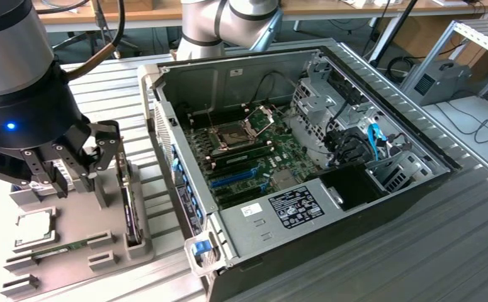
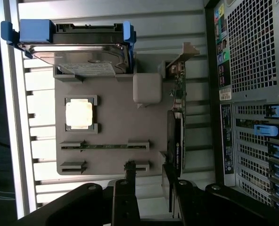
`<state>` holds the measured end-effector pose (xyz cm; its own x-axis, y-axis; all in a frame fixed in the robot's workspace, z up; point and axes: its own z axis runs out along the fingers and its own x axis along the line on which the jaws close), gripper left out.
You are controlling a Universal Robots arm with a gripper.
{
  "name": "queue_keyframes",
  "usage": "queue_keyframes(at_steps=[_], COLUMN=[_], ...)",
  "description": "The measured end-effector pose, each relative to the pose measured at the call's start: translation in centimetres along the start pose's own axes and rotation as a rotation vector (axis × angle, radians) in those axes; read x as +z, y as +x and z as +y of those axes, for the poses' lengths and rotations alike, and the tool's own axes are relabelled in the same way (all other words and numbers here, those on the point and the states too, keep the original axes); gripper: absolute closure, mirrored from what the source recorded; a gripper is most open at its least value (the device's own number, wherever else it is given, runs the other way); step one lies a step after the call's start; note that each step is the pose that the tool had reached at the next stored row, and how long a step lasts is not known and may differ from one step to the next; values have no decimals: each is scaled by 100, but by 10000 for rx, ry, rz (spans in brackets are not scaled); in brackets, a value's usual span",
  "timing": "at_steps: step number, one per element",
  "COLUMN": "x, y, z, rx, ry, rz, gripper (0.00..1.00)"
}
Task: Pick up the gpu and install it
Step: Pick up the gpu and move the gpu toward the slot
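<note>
The gpu (image 1: 130, 201) is a thin black card standing on edge in a slot along the side of the grey parts holder (image 1: 75, 220) that faces the computer case. In the wrist view the gpu (image 2: 174, 139) runs lengthwise, its silver bracket (image 2: 181, 59) at the far end. My gripper (image 1: 80, 173) hangs open above the holder, just to the exterior view's left of the card, with nothing between its fingers. In the wrist view one black finger (image 2: 170, 181) stands close to the card's near end, and the gripper (image 2: 149, 193) is apart from it.
The open computer case (image 1: 311, 69) lies on the exterior view's right, its motherboard with blue slots (image 1: 231, 179) exposed. The holder also carries a hard drive in a blue caddy (image 2: 78, 52), a square processor (image 2: 78, 114) and a memory stick (image 2: 106, 146). The case's rear panel (image 2: 252, 94) borders the holder.
</note>
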<state>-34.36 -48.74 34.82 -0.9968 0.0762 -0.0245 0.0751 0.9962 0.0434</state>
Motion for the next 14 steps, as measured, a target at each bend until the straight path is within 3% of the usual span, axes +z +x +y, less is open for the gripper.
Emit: queue_keyframes(at_steps=[14], x=[37], y=[1], z=[-2], rx=[0], ry=[-1], rz=[-1], gripper=[64])
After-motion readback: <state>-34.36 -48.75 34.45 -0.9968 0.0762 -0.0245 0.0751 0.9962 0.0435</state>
